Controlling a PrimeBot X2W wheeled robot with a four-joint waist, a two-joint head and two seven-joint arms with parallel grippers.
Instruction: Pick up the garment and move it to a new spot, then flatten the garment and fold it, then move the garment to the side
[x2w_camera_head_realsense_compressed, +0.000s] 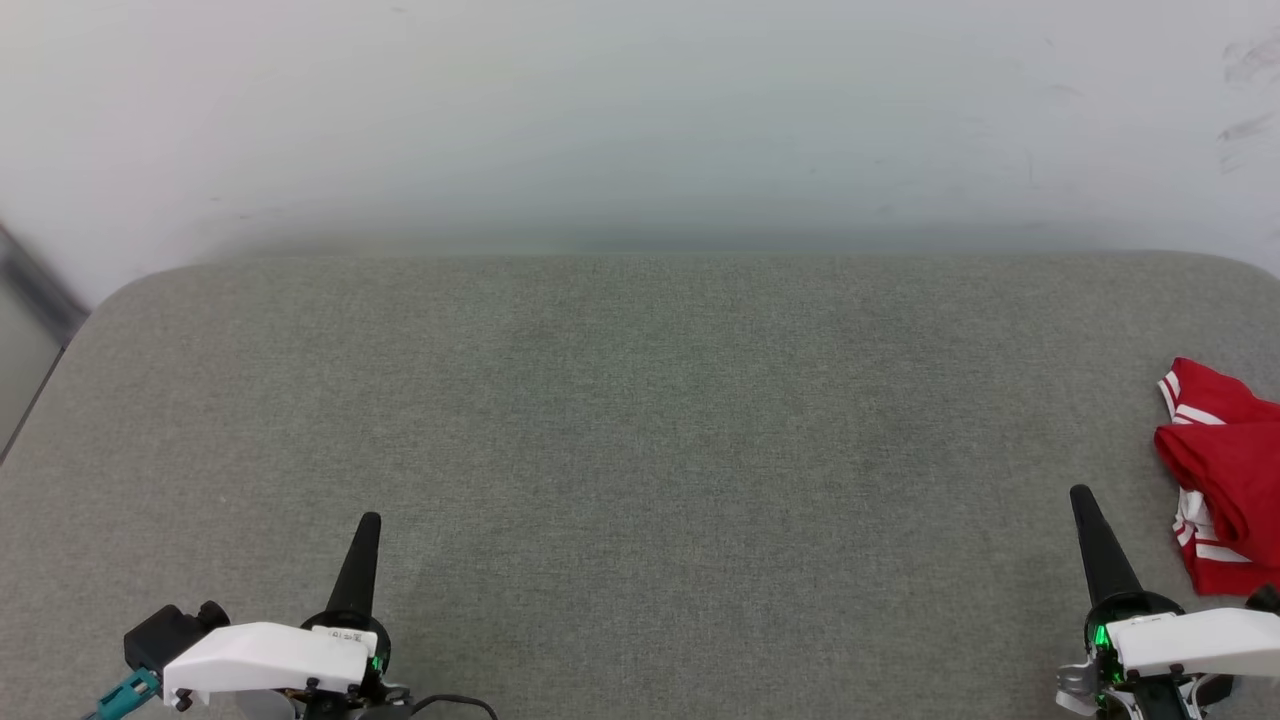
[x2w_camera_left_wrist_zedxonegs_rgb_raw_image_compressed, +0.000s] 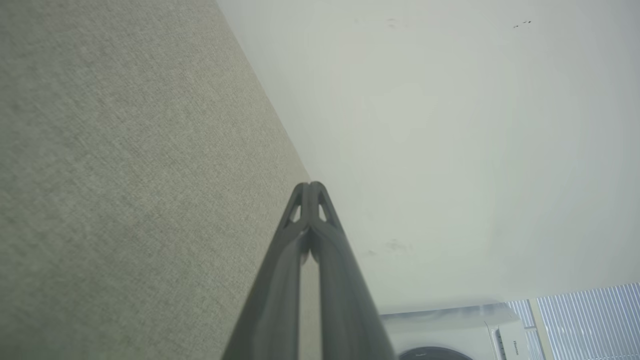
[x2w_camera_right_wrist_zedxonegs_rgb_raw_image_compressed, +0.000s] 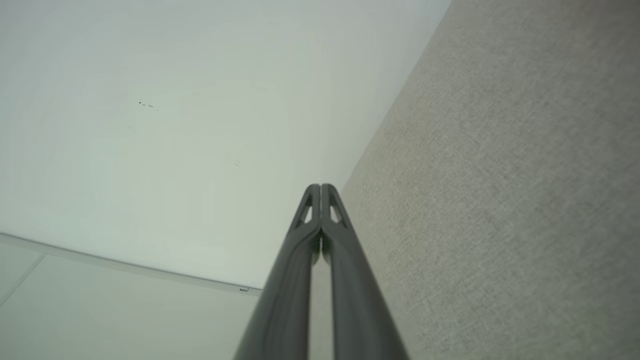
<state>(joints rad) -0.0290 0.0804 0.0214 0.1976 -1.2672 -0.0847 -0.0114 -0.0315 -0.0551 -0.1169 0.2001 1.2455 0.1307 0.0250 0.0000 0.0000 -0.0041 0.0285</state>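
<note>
Right hand near garment on table

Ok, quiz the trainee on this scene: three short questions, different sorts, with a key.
1. On the table, which is nearer the garment? A) left pincer B) right pincer
2. True or false: the garment is spread flat at the middle of the table.
3. Fill in: both pincers are ___, holding nothing.
Key: 1 B; 2 false; 3 shut.
</note>
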